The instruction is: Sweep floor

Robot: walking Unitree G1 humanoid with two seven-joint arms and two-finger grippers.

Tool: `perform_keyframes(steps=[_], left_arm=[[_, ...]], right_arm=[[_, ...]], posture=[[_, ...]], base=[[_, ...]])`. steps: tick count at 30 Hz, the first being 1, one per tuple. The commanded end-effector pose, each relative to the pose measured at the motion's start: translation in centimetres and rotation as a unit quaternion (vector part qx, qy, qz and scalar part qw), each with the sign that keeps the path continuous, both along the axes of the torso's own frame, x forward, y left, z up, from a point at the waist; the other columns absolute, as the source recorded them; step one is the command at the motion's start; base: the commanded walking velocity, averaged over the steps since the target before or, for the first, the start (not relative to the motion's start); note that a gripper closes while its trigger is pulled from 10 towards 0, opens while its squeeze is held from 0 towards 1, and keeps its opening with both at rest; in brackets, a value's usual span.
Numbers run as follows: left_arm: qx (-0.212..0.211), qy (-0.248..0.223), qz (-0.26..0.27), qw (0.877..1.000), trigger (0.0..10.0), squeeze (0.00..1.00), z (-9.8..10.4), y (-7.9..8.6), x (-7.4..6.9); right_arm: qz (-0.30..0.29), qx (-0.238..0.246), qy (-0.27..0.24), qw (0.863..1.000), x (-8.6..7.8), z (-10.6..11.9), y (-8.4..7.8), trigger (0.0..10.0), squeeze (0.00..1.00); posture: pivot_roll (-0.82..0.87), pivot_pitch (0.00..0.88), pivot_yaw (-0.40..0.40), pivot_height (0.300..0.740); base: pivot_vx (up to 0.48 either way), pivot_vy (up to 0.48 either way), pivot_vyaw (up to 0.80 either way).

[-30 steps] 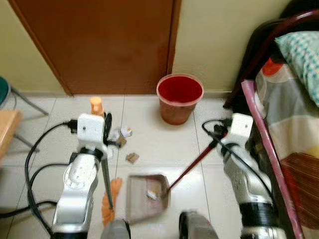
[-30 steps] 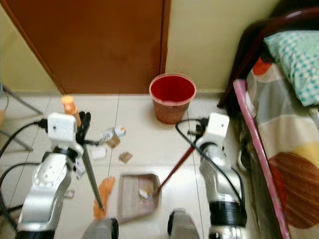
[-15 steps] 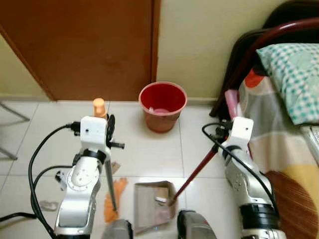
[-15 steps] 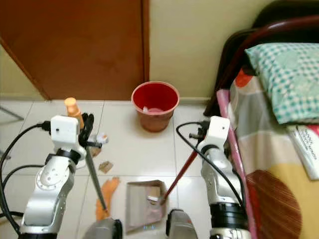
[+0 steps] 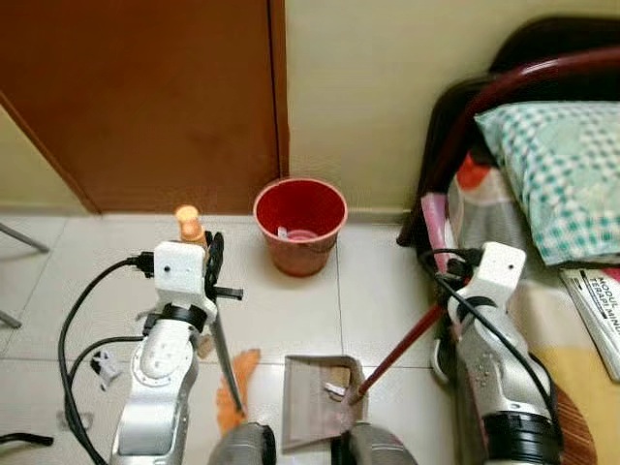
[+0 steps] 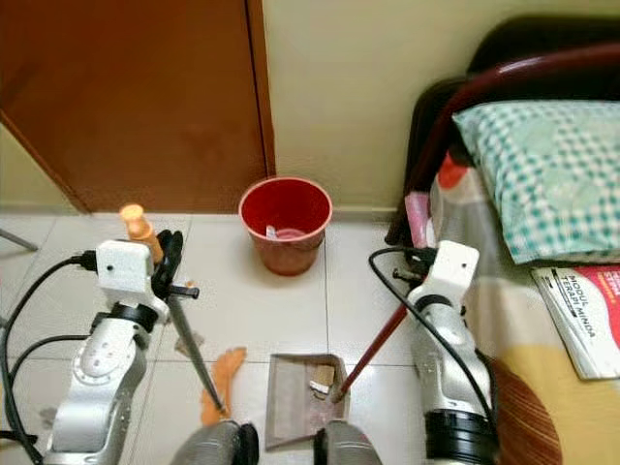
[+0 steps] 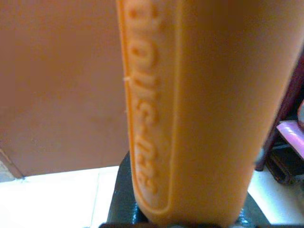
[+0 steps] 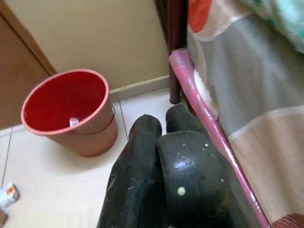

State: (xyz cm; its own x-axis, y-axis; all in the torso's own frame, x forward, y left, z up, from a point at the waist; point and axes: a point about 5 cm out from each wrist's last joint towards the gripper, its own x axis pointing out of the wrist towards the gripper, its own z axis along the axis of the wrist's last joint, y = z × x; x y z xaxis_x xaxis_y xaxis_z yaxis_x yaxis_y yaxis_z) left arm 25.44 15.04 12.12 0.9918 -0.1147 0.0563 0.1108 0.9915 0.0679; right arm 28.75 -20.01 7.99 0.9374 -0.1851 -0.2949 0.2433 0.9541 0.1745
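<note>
My left gripper (image 5: 210, 263) is shut on a broom; its orange handle top (image 7: 190, 109) fills the left wrist view. The dark shaft (image 5: 223, 354) slants down to orange bristles (image 5: 236, 389) on the tiles. My right gripper (image 5: 448, 294) is shut on the dustpan's red handle (image 5: 402, 349). The brown dustpan (image 5: 312, 407) rests on the floor between the arms, with a few scraps (image 5: 335, 386) inside. A red bucket (image 5: 299, 225) stands ahead by the wall, a bit of litter in it. The black fingers (image 8: 142, 180) show with the bucket (image 8: 71, 111) beyond them.
A brown door (image 5: 145, 97) is at the left ahead. A bed (image 5: 542, 242) with a dark frame, a pink edge, a checked pillow (image 5: 562, 165) and a book (image 5: 599, 315) crowds the right arm. Small litter (image 5: 102, 364) and black cables lie at the left.
The whole view has shifted: the bucket and bed now sit nearer and the loose floor scraps have slid off to the left. Both grippers keep their hold on broom and dustpan.
</note>
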Motion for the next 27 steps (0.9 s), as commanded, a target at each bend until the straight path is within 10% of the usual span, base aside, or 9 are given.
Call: perform_keyframes(steps=[1,9,27], left_arm=[[-0.003,-0.019,-0.006,1.000,10.0,0.00,0.4,0.1,-0.1],[0.053,-0.074,-0.042,0.995,10.0,0.00,2.1,-1.0,0.3],[0.040,-0.069,-0.029,0.996,10.0,0.00,1.5,-1.0,0.3]], right_arm=[[0.010,0.026,-0.064,0.998,0.6,2.0,0.6,10.0,0.00],[0.011,0.021,-0.107,0.994,1.6,3.7,0.6,10.0,0.00],[0.037,0.035,-0.161,0.986,4.6,8.1,0.9,10.0,0.00]], posture=[[0.00,0.096,-0.007,0.740],[0.01,0.084,-0.015,0.740],[0.01,0.078,-0.040,0.740]], base=[[0.000,0.000,0.00],[0.000,0.000,0.00],[0.000,0.000,0.00]])
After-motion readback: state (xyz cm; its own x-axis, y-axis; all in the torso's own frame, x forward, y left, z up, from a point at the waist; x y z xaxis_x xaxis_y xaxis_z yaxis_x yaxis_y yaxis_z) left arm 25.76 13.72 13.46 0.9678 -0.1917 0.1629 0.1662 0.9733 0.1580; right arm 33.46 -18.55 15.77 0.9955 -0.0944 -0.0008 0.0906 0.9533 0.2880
